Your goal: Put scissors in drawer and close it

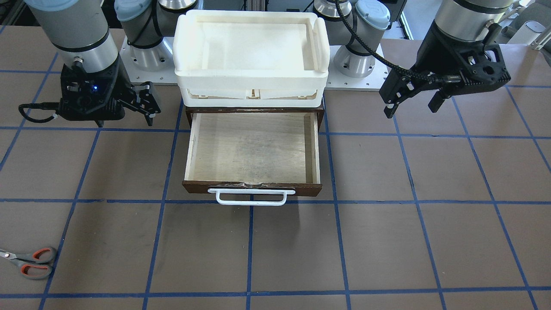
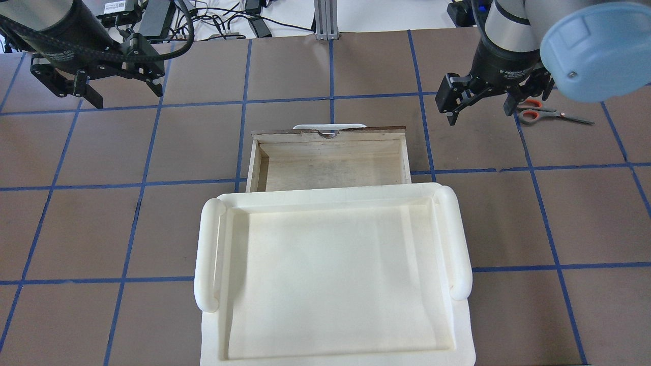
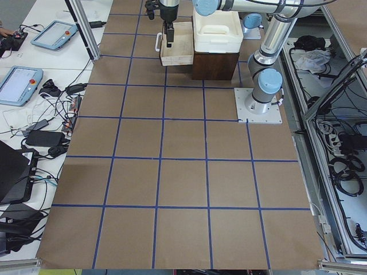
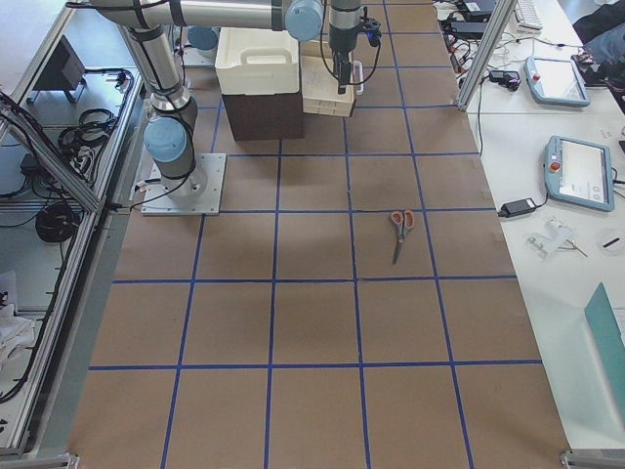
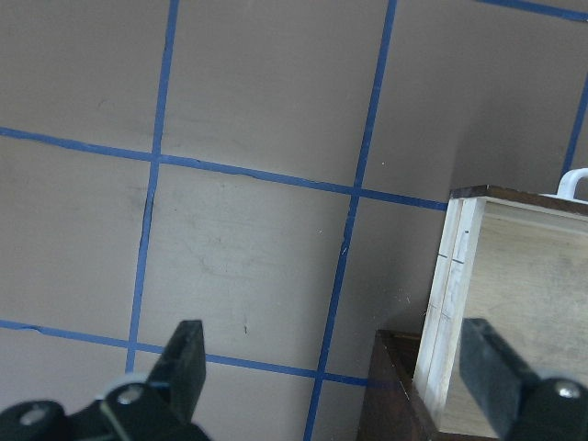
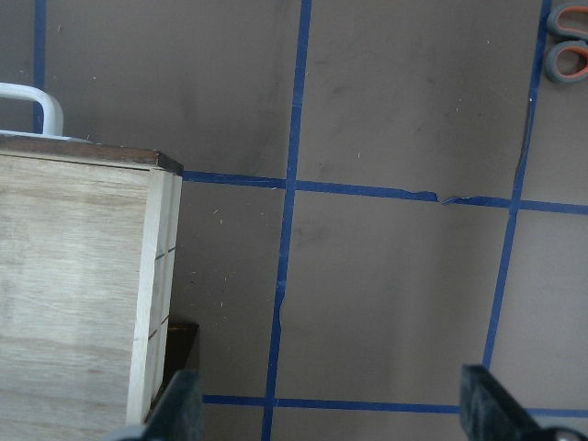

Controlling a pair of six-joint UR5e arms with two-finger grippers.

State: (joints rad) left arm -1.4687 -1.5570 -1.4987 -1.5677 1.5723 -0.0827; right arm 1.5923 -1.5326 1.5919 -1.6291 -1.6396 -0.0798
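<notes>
One scissors (image 1: 22, 261) pair: silver blades, grey-orange handles.

Brown table surface (image 1: 387, 241) marked with blue tape grid (image 1: 335, 201); white side bench (image 4: 566, 303) carries teach pendants (image 4: 581, 171) and cables (image 2: 218, 23)

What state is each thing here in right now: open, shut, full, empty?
drawer, pulled open, empty.
scissors, blades shut, lying on the table, unheld.
left tool, open, holding nothing.
right tool, open, holding nothing.
white tray, empty, above the drawer.
</notes>
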